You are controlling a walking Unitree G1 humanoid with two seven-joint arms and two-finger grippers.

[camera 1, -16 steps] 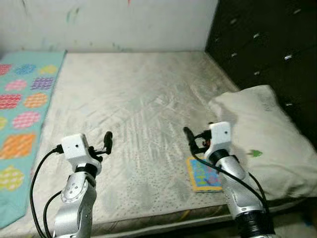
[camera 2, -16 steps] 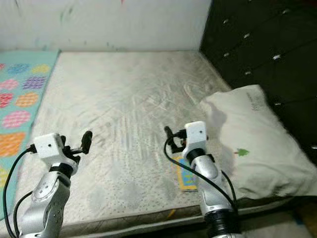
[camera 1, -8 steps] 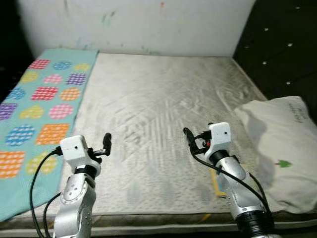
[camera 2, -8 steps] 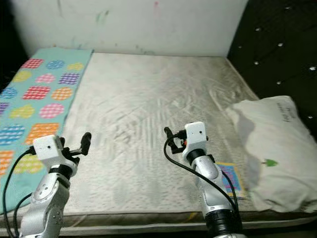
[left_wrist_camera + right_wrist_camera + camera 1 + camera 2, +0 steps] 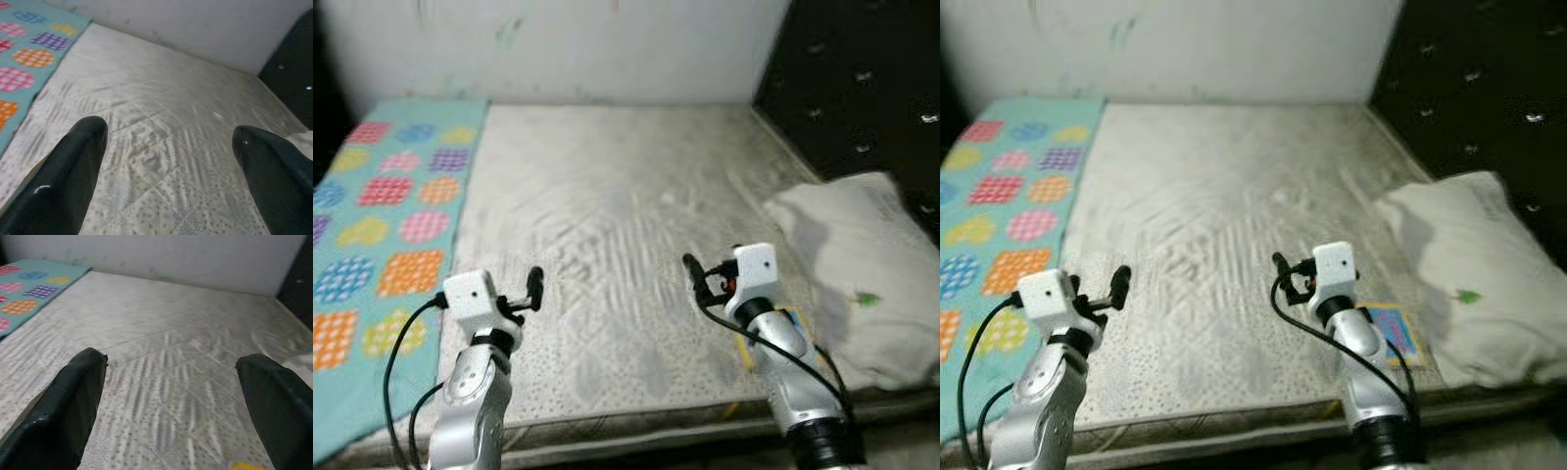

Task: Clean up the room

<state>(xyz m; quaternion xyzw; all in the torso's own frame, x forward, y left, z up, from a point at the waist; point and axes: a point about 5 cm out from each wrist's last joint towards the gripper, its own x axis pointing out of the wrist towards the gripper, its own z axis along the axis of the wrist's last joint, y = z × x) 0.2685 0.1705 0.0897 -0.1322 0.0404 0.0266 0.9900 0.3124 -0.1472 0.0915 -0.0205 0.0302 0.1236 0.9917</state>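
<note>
- Jaws on both our grippers stand spread, holding nothing: left gripper (image 5: 166, 161) and right gripper (image 5: 171, 396) hover over the mattress's near part.
- We face a bare grey mattress (image 5: 607, 196).
- A teal patterned blanket (image 5: 382, 196) lies along its left side.
- A white pillow (image 5: 1459, 274) rests at its right edge.
- A small colourful book (image 5: 1393, 331) lies just beside the pillow.

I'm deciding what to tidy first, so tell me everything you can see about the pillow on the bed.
The pillow is white, soft and rumpled, with a small green mark on its case. It lies flat on the bare mattress at the robot's right, beside the dark tufted headboard. Its near end reaches the mattress edge, close to a small colourful square item. Neither gripper touches it.
</note>
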